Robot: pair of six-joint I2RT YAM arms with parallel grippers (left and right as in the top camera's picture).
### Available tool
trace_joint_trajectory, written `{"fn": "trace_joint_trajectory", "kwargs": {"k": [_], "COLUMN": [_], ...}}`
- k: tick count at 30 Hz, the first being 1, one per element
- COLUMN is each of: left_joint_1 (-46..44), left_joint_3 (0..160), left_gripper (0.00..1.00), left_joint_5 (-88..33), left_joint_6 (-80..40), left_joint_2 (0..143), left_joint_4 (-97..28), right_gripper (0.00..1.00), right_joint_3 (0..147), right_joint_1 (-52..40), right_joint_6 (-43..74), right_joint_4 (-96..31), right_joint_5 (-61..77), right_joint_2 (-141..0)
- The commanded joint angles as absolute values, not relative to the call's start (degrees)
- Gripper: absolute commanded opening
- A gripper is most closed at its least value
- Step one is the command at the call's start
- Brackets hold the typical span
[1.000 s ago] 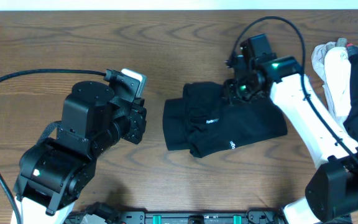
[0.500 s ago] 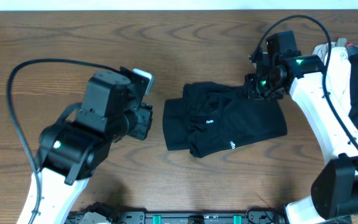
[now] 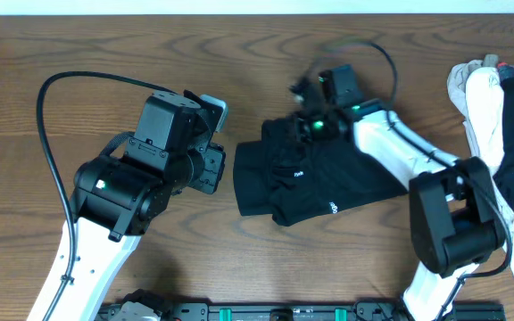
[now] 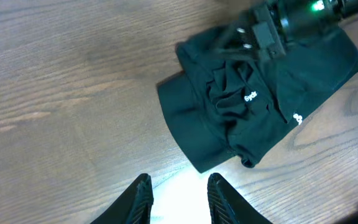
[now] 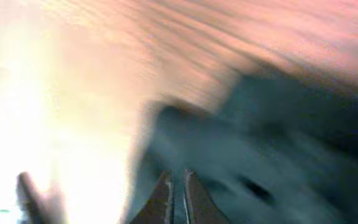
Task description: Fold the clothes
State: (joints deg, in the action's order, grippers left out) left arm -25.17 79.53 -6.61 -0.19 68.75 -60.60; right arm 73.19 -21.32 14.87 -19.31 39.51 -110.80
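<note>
Black cloth is the thing to mind: the shirt (image 3: 319, 178) lies as a rumpled, partly folded bundle at the centre of the overhead view. The right gripper (image 5: 177, 180) sits at the bundle's upper edge with its fingers pressed together; its wrist view is too blurred to say whether any fabric is caught between them. The left gripper (image 4: 179, 190) hovers over bare wood just left of the shirt, fingers spread and holding nothing. To fold well from here, I judge each gripper should take a single outer edge rather than the bunched middle, then lift low and lay the cloth flat so the central creases smooth out instead of doubling. The table (image 3: 78, 53) is dark brown wood with strong grain, and looks smooth enough for cloth to slide. A heap of other clothes (image 3: 493, 98) lies at the right edge; of the room nothing else shows.
</note>
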Motion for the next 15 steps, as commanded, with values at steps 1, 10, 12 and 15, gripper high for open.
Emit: {"fn": "trace_joint_trajectory", "kwargs": {"k": [1,10,12,15], "left_joint_1": [-24.9,-24.9,-24.9,-24.9], "left_joint_3": [80.1,79.7,79.7,79.7], "left_gripper": [0.33,0.4,0.4,0.4], "left_joint_5": [-5.8,-5.9,-5.9,-5.9], "left_joint_6": [-0.3,-0.3,-0.3,-0.3], "left_joint_2": [68.9,70.4,71.3,72.8], "left_joint_4": [-61.1,-62.8,-62.6,-62.5], "right_gripper": [0.05,0.09,0.08,0.06], "right_joint_3": [74.7,75.1,75.0,73.9], "right_joint_1": [-21.6,-11.0,-9.1,-8.5], "right_joint_6": [15.9,13.6,12.6,12.6], "right_joint_4": [-18.3,-40.7,-43.7,-44.8], "right_joint_5": [49.4,21.2,20.3,20.3], "right_joint_2": [-108.6,-102.3,-102.4,-103.4]}}
